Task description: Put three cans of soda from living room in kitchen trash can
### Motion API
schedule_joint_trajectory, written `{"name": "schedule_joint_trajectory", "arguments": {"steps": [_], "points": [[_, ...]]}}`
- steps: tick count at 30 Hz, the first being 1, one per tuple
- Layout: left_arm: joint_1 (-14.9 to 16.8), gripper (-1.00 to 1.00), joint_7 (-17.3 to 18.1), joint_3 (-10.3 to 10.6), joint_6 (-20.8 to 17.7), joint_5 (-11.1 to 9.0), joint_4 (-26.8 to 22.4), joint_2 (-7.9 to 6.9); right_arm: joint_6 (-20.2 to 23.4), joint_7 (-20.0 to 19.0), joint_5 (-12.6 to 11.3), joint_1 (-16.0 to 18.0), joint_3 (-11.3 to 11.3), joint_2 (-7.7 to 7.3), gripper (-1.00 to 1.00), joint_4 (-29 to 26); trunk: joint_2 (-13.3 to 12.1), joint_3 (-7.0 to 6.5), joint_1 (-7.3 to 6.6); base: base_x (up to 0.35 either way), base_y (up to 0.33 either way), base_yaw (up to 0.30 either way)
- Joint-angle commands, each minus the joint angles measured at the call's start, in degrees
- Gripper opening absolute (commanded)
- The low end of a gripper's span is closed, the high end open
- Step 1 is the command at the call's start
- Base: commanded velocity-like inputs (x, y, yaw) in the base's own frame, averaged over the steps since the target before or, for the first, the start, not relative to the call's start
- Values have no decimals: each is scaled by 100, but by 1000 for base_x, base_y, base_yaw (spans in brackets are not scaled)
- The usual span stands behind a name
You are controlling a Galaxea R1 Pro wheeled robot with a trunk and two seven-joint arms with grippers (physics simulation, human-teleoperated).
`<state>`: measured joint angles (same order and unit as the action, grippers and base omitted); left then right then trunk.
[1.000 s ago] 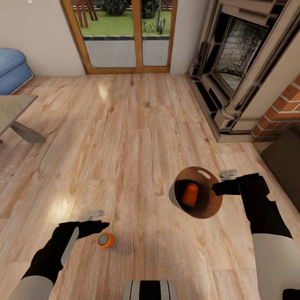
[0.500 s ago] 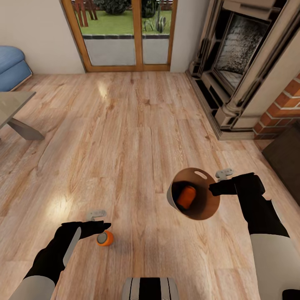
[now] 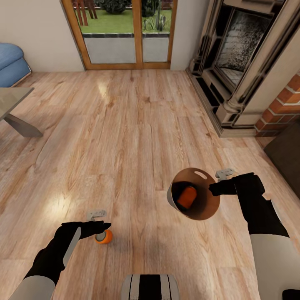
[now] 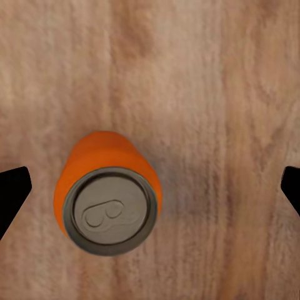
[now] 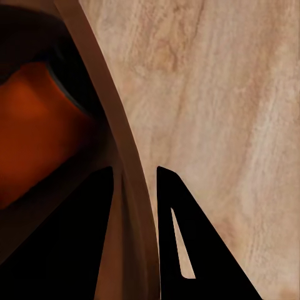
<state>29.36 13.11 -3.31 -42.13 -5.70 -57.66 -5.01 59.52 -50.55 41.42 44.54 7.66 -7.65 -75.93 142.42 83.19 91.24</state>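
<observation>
One orange soda can (image 3: 105, 237) stands upright on the wood floor, its silver top (image 4: 111, 211) facing the left wrist camera. My left gripper (image 3: 100, 223) hangs just above it, open, with one fingertip (image 4: 12, 194) on each side and clear of the can (image 4: 106, 187). My right gripper (image 3: 216, 184) is shut on the rim of the trash can (image 3: 200, 208), holding it tilted off the floor. A second can (image 3: 186, 197) lies inside on the copper-brown wall. The right wrist view has the rim (image 5: 128, 187) between the fingers and that can (image 5: 44, 131) inside. The third can and the kitchen are out of view.
This is the living room: glass doors (image 3: 125, 37) at the back, the stone and brick fireplace (image 3: 246, 62) at the right, a dark cabinet corner (image 3: 289, 154), a blue sofa (image 3: 12, 62) and a grey table (image 3: 10, 104) at the left. Wood floor (image 3: 125, 137) spreads ahead.
The head view has shifted slightly. My left gripper has closed in over the floor can, which it now partly covers. The right gripper with the trash can has edged a little to the left.
</observation>
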Motion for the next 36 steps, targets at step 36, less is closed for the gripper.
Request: {"name": "schedule_joint_trajectory", "arguments": {"steps": [36], "points": [[0,100,-488,-13,-76,-11,94,0,48,-34,-120,20,13,1,-100,-66,92,213,64,0,0,0]]}}
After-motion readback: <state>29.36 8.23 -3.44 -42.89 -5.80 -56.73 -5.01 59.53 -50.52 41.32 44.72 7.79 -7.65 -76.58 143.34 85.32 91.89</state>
